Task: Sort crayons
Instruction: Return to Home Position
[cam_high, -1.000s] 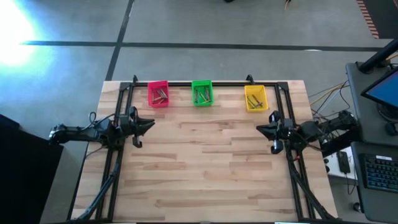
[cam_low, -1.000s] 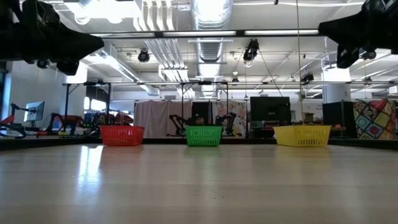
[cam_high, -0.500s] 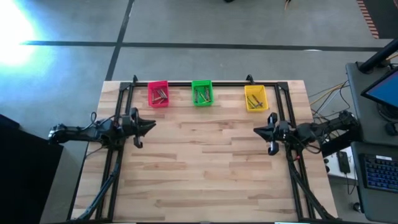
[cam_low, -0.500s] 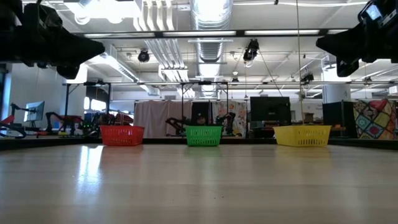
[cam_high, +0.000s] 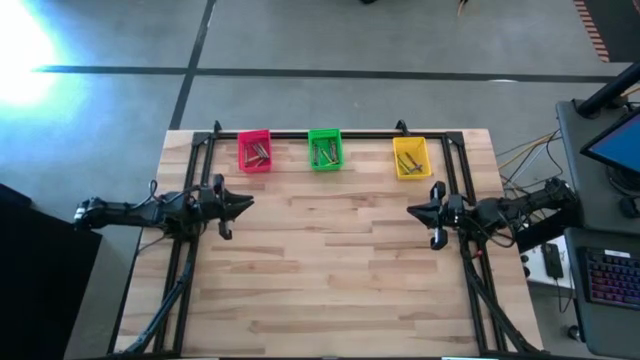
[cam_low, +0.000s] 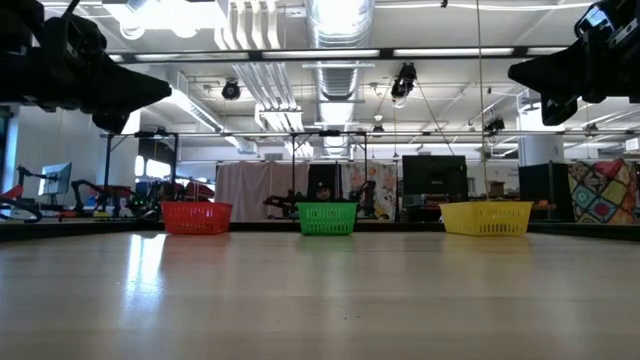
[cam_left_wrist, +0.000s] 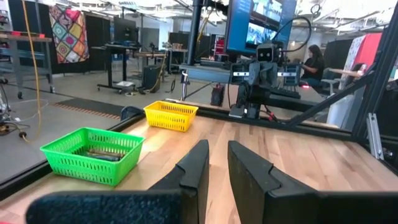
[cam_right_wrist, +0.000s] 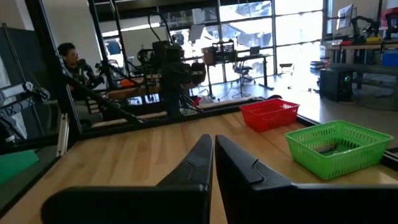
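The small thin crayons (cam_high: 257, 154) are all in three plastic bins along the far edge of the pale wooden desk (cam_high: 330, 270). These are a pink bin (cam_high: 254, 133), a green bin (cam_high: 324, 132) and a yellow bin (cam_high: 410, 140). No loose crayon shows on the boards between the arms.

The left end effector (cam_high: 240, 203) hovers above the desk at its own side and points inward. The pink bin is the nearest to it, lying beyond it towards the far edge. Its own camera shows its dark fingers (cam_left_wrist: 198, 163) close together with only a slim gap and nothing held.

The right end effector (cam_high: 412, 211) hovers opposite and points back at the left one. The yellow bin lies just beyond it on the far side. Its fingers (cam_right_wrist: 199, 152) are pressed together and carry nothing.

The green bin sits between the two, well apart from either and about equally far. The sticks inside are too small to tell their long axes with confidence.

Judged from this layout, sorting looks complete. The coming move therefore turns on no crayon: each arm only needs to draw away from the bins ahead of it.
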